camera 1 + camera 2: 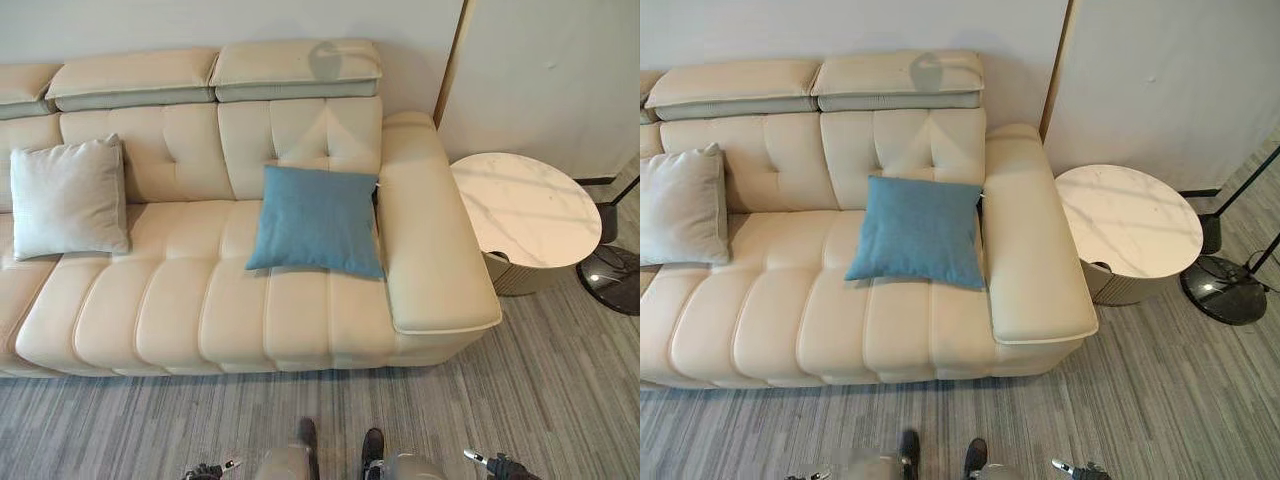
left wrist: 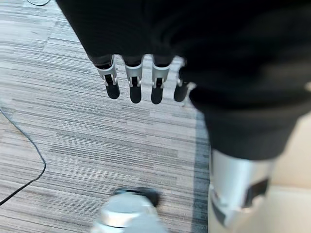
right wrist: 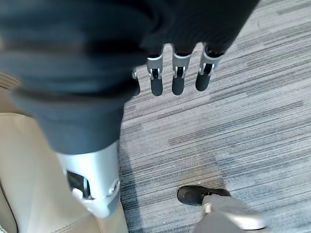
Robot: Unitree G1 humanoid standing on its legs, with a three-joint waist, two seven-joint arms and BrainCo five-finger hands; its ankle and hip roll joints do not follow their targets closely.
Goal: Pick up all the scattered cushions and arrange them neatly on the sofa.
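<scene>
Left eye view, blue cushion (image 1: 316,221) on sofa (image 1: 180,310), round table (image 1: 525,208) beside

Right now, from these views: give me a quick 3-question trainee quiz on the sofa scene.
1. True or false: the blue cushion leans against the sofa backrest, next to the armrest.
2. Multiple choice: the grey cushion is A) on the carpet, B) on the round side table, C) on the sofa seat.
3. Fill in: the left robot hand and right robot hand hang over the carpet with straight fingers, holding ____.

Key: 1 true; 2 C; 3 nothing. The round side table stands beside the armrest.
</scene>
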